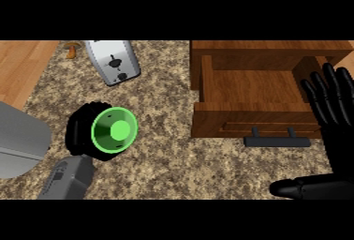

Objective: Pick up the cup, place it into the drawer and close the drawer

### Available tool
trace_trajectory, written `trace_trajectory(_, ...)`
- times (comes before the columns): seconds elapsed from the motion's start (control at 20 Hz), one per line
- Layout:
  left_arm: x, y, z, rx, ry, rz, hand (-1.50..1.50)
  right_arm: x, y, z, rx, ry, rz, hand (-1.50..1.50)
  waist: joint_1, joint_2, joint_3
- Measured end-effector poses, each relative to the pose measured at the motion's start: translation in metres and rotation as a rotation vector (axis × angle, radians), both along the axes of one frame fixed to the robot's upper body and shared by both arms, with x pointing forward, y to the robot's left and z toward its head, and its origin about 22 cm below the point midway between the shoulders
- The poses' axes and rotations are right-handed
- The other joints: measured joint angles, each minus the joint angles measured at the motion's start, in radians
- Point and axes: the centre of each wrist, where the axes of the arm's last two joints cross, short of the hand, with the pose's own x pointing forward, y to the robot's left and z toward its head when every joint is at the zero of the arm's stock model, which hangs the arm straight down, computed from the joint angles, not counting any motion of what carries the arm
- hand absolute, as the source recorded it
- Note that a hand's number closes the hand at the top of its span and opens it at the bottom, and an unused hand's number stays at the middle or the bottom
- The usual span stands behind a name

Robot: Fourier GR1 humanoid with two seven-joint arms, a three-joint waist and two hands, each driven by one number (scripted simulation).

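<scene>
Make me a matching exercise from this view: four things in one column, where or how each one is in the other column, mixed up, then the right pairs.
Things:
1. green cup
2. drawer
3. toaster
4. right hand

States:
A. open, fingers straight, at the view's right edge
B. pulled open
C. wrapped by the curled fingers of the left hand
D. lying near the view's top, left of the drawer

Pairs: 1-C, 2-B, 3-D, 4-A
</scene>
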Motion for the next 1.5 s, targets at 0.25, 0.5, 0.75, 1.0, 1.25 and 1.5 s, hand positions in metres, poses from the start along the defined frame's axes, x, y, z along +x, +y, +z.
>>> trace_trajectory(0.25, 0.015, -0.032, 0.057, -0.008, -0.032, -0.055, 1.5, 0.002, -0.003, 0.001, 0.0, 0.001, 0.003, -1.5, -0.003, 0.001, 0.0)
trace_trajectory(0.5, 0.028, -0.063, 0.103, -0.013, -0.052, -0.077, 1.5, -0.002, 0.002, -0.001, -0.003, -0.008, 0.007, -1.5, -0.01, 0.003, -0.001)
trace_trajectory(0.75, 0.04, -0.087, 0.148, 0.008, -0.074, -0.091, 1.5, -0.002, -0.003, 0.001, -0.001, -0.013, -0.004, -1.5, -0.012, 0.004, -0.001)
trace_trajectory(1.0, 0.059, -0.112, 0.183, 0.047, -0.077, -0.085, 1.5, 0.001, -0.008, -0.003, -0.004, -0.011, 0.0, -1.5, -0.017, 0.005, -0.001)
trace_trajectory(1.25, 0.073, -0.137, 0.208, 0.092, -0.075, -0.083, 1.5, -0.003, -0.007, -0.002, -0.006, -0.007, 0.004, -1.5, -0.02, 0.006, -0.001)
trace_trajectory(1.5, 0.089, -0.156, 0.224, 0.128, -0.051, -0.097, 1.5, -0.001, -0.011, -0.001, -0.005, -0.01, 0.003, -1.5, -0.023, 0.007, -0.001)
